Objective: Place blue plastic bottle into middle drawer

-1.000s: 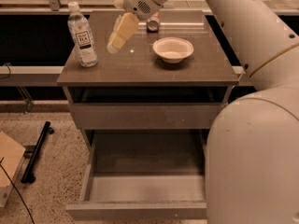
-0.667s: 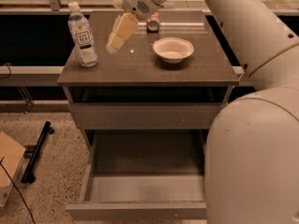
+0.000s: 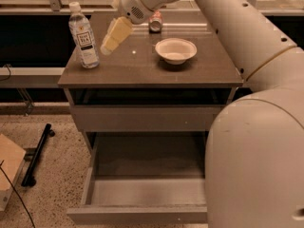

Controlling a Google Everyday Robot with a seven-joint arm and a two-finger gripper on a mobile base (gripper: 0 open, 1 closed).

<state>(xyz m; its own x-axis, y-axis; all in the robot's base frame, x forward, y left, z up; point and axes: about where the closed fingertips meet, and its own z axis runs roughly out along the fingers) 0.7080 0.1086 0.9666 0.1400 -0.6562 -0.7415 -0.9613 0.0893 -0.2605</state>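
Bar: a black bar lies on the speckled floor at far left; a pale board beside it is cut off by the picture's edge.
Bottle: the bottle stands at the tabletop's left edge, towards the front. Its long axis is vertical, white cap up, and the label's dark print faces the camera.
Gripper: the gripper hangs over the tabletop just right of the bottle, level with its label, slanting down and to the left.
Gripper state: it is beside the bottle, not around it, and carries nothing. It reads as one pale block, so I cannot tell whether it is spread or closed. Its tip does not touch the bottle.
Tabletop: brown tabletop, with a shut grey front below it.
Drawer: the drawer is pulled out towards the camera, low in the cabinet, with a bare grey floor. Its right end is hidden behind the robot.
Can: a small can is at the back, partly covered by the wrist.
Bowl: a white bowl stands upright, right of centre, well apart from the bottle.
Arm: the white arm comes in from the right. The body fills the lower right corner.
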